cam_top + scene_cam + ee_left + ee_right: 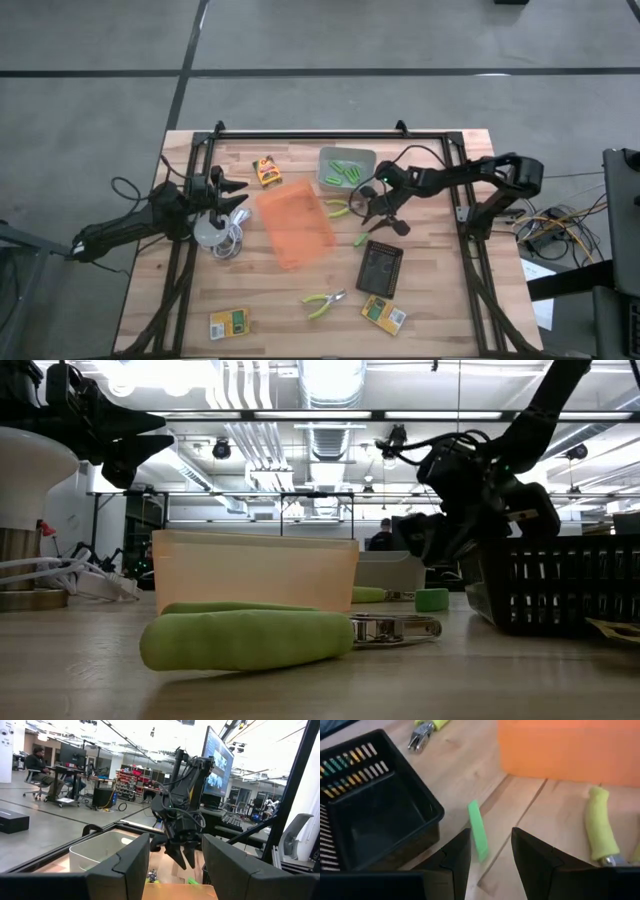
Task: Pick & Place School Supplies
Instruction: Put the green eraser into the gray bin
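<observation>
While the scene is being read from the near edge of the table in the high view, a printed box (230, 323) is lying at the lower left, a second printed box (384, 314) at lower centre-right, and green-handled pliers (323, 302) between them; all three are resting on bare wood, so they are judged still to be placed. Just above the second box the black basket (380, 268) is sitting, and the right wrist view is showing its inside bare. In the middle of the frame the right gripper (379, 211) is hovering with its fingers parted and holding nothing; the right wrist view is showing them straddling, from above, a lime-green marker (478, 836) that is lying on the wood just beside the basket, which suggests this stick is the next one to be picked. A second pair of pliers (338, 208) is lying just left of that gripper, beside the orange bin (294, 226) at centre. At centre-left the left gripper (237, 193) is waiting, partly open and carrying nothing, above the white round thing (209, 232) with its coiled cable. Farther up the frame a third printed box (267, 171) is lying left of centre, and the grey bin (346, 158) at upper centre is already holding several green markers (344, 172). The task is therefore judged partly done, with most items still outside any container.
</observation>
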Controlling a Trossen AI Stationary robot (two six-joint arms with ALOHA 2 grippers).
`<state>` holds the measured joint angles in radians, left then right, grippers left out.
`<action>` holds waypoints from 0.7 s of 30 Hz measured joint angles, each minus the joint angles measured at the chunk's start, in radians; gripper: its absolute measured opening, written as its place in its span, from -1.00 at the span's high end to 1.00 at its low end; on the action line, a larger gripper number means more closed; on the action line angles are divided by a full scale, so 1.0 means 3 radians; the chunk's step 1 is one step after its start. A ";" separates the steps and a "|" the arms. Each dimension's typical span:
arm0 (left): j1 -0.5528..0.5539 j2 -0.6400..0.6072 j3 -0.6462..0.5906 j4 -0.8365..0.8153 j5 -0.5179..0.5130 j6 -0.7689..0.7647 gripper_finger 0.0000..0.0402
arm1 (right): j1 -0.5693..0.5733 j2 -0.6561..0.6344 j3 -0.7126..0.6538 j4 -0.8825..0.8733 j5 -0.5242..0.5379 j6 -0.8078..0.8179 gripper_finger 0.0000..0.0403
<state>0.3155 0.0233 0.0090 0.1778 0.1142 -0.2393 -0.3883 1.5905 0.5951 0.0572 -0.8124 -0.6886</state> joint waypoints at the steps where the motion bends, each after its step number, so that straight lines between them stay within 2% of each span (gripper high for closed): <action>1: 0.0000 0.0000 0.0000 0.0001 -0.0001 0.0000 0.06 | 0.0005 0.0006 0.0000 0.0030 0.0000 -0.0014 0.32; 11: -0.0001 0.0008 0.0001 -0.0001 0.0000 0.0000 0.06 | 0.0095 0.0274 0.0026 0.0121 0.0097 -0.0247 0.32; 17: 0.0001 0.0029 0.0000 0.0001 0.0000 0.0000 0.06 | 0.0152 0.0334 0.0061 0.0128 0.0104 -0.0300 0.32; 21: 0.0001 0.0039 0.0001 0.0001 0.0000 0.0000 0.06 | 0.0224 0.0335 0.0068 0.0130 0.0231 -0.0373 0.32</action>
<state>0.3157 0.0349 0.0092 0.1780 0.1142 -0.2394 -0.3211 1.6909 0.6155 0.0962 -0.7432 -0.8006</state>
